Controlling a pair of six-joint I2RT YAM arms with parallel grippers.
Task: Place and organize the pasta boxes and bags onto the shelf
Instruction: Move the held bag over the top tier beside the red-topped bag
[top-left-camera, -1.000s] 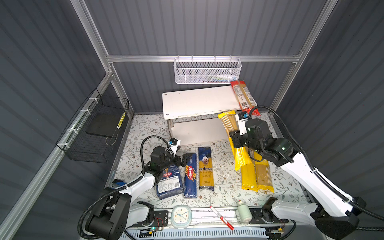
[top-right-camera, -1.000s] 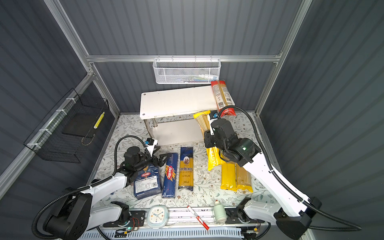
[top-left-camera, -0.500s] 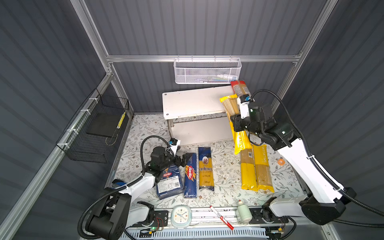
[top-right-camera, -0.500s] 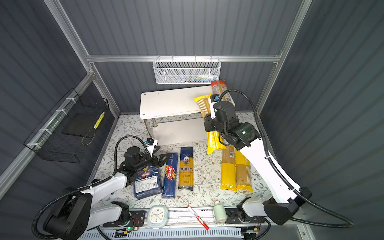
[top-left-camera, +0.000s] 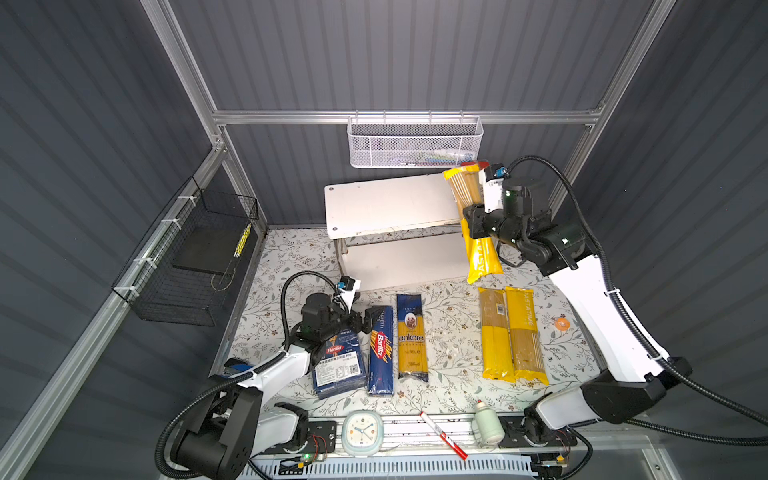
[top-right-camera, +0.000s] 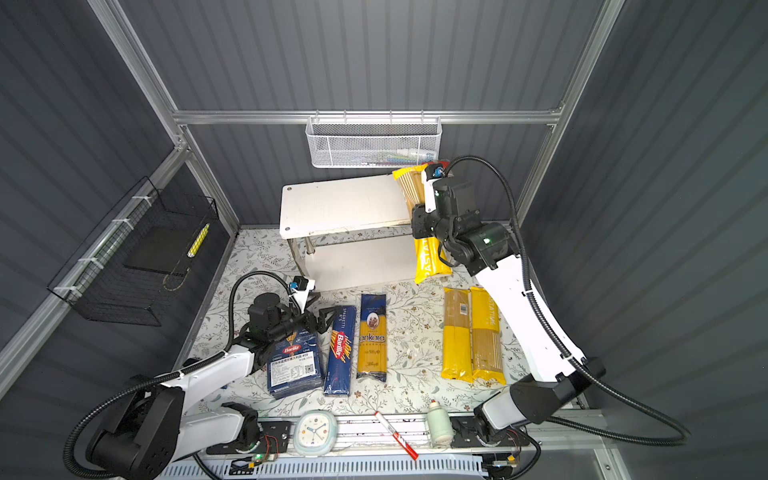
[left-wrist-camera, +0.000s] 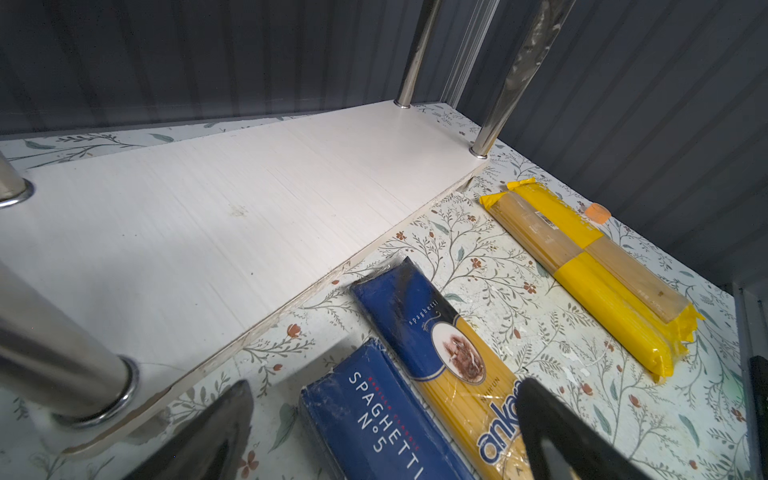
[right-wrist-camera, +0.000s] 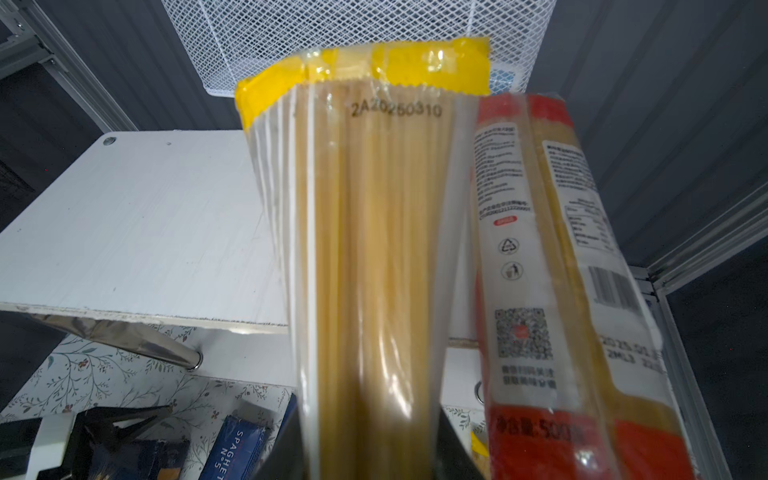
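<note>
Pasta boxes and bags, most of them laid in a row on the floral table cover (top-left-camera: 449, 316) in front of the white two-tier shelf (top-left-camera: 386, 203) with chrome legs. At left, the left gripper (top-right-camera: 324, 319) hovers low with its fingers spread wide, straddling the far end of the long narrow dark blue Barilla box (top-left-camera: 381, 351); whether it touches the box cannot be told. Partly under that arm lies the wide flat dark blue Barilla box (top-left-camera: 338, 368) with a white label, just beside the narrow one. Next is the yellow-and-navy "ankara" bag (top-left-camera: 411, 338), then, well apart, two yellow Pastatime bags (top-left-camera: 494, 336) touching side by side. Farther back and higher, the right gripper (top-left-camera: 477, 222) pinches a third yellow Pastatime bag (top-left-camera: 482, 253) near mid-length. This bag is tilted, with its upper end over the right end of the shelf's upper board and its lower end hanging past the front edge. Just beside it, at the board's right end, lies the red-and-clear bag (right-wrist-camera: 532, 291) with a white label.
</note>
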